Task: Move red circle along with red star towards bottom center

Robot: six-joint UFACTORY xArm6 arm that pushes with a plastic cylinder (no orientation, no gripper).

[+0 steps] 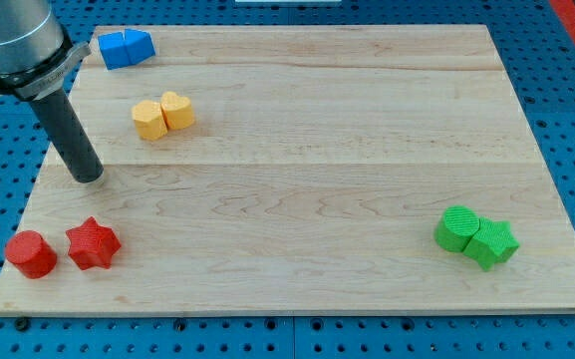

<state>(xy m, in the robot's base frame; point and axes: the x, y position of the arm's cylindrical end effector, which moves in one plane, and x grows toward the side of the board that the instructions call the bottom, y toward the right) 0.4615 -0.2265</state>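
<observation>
The red circle (31,253) lies at the board's bottom left corner. The red star (93,243) lies just to its right, a small gap between them. My tip (88,177) rests on the board near the left edge, above the red star and apart from both red blocks. The dark rod rises from it toward the view's top left.
Two yellow blocks (163,115) touch each other at the upper left. Two blue blocks (126,47) sit at the top left edge. A green block (457,228) and a green star (492,242) touch at the lower right. The wooden board (317,150) lies on a blue pegboard.
</observation>
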